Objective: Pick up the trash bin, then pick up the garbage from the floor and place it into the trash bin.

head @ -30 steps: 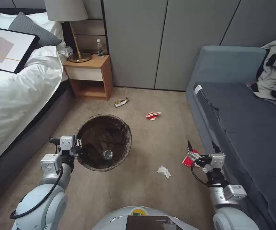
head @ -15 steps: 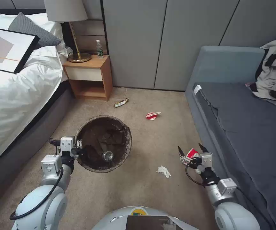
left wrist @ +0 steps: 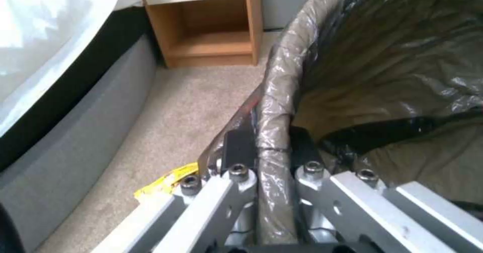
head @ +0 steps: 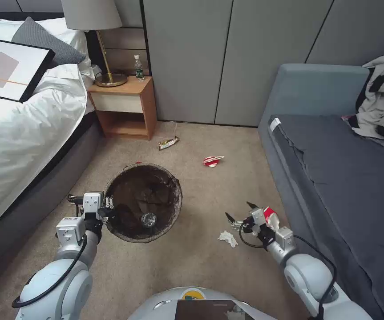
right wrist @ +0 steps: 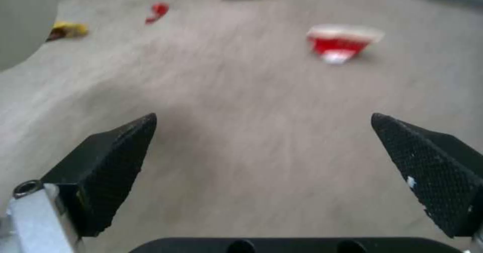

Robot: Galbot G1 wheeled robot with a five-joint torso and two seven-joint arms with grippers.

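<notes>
On the bedroom carpet [head: 200, 262], the trash bin [head: 143, 202] is held by its rim in the left gripper [head: 108, 209], while the right gripper [head: 238, 212], jaws wide, is poised above crumpled paper [head: 228, 238], which apparently calls for descent and closing.

Beige carpet floor [head: 209, 195] carries the litter. Crumpled white paper [head: 228, 238] lies just below and beside the spread jaws of the right gripper [head: 238, 212]. A crushed red-and-white cup [head: 212, 161] lies well ahead of those jaws, and a snack wrapper [head: 169, 142] farther ahead still. A second red-and-white cup [head: 270, 218] rests just behind them, near the sofa base. A yellow wrapper [left wrist: 168, 177] lies on the carpet right beside the left gripper [left wrist: 266, 151], whose jaws pinch the rim of the trash bin [head: 167, 211].
</notes>
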